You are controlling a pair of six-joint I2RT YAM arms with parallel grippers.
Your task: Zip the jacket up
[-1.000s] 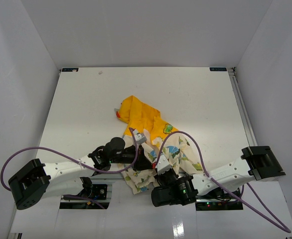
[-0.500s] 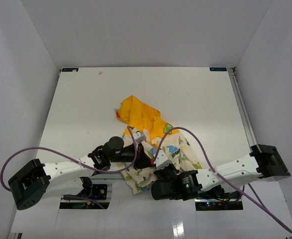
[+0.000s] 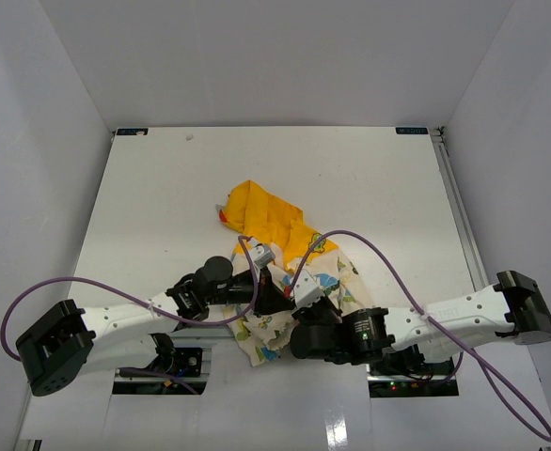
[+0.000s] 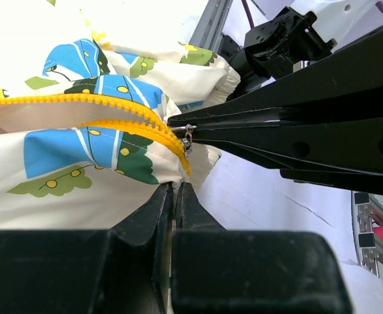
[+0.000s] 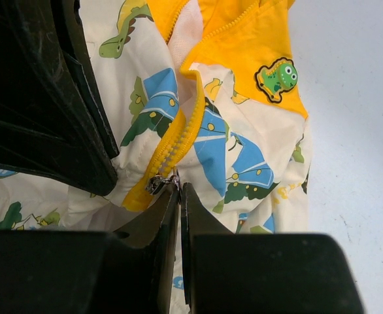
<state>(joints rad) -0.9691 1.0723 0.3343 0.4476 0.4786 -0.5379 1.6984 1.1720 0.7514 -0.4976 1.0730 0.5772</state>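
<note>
The jacket (image 3: pixel 324 272) lies crumpled near the table's front edge, cream with blue and green prints, its yellow hood (image 3: pixel 257 214) pointing away. My left gripper (image 4: pixel 176 187) is shut on the cream fabric at the jacket's bottom edge, just below the zipper's end. My right gripper (image 5: pixel 179 188) is shut on the small metal zipper pull (image 5: pixel 176 178) beside the slider (image 5: pixel 156 184). In the left wrist view the right gripper's black fingers (image 4: pixel 263 127) reach in from the right to the pull (image 4: pixel 187 135), and two rows of yellow zipper teeth (image 4: pixel 113 104) spread apart from it.
Both arms (image 3: pixel 134 319) (image 3: pixel 445 315) meet over the jacket at the table's near edge. Purple cables (image 3: pixel 369 254) loop over the garment. A metal rail (image 3: pixel 456 207) runs along the table's right side. White walls enclose the table (image 3: pixel 163 188).
The right arm's outer link has swung to the right and its wrist has turned, while its gripper stays at the zipper. The left arm and the jacket have hardly moved.
</note>
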